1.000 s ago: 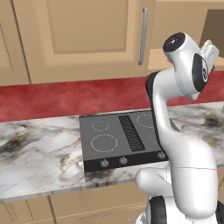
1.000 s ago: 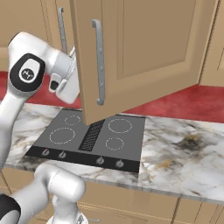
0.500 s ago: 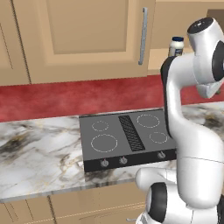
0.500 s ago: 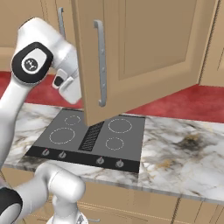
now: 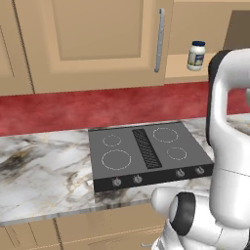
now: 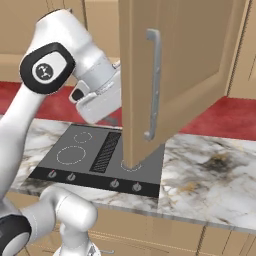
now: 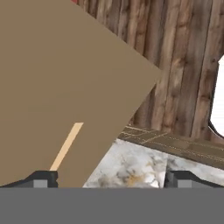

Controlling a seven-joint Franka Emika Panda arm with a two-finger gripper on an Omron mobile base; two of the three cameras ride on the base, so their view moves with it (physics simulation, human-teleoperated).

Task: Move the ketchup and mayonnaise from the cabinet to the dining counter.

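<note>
The mayonnaise (image 5: 196,55), a white jar with a dark blue lid, stands on the bottom shelf of the tan cabinet (image 5: 93,44), just right of the door's silver handle (image 5: 158,39). The ketchup is out of view, and so is the dining counter. In the right base view the cabinet's open door (image 6: 185,55) swings out over the worktop, and my hand (image 6: 97,102) sits just left of it, with its fingers hidden behind the door's edge. In the hand view my gripper (image 7: 113,179) is open and empty, its tips wide apart, with the tan door panel (image 7: 57,87) close ahead on the left.
A black cooktop (image 5: 146,156) is set into the marble worktop (image 5: 44,171) below the cabinet, with a red backsplash (image 5: 97,105) behind it. My white arm (image 5: 229,127) rises at the right of the left base view. Drawer fronts (image 5: 97,229) run under the worktop.
The cabinet door has swung further open. My arm has moved right and up beside it, and the mayonnaise jar on the shelf has come into plain view.
</note>
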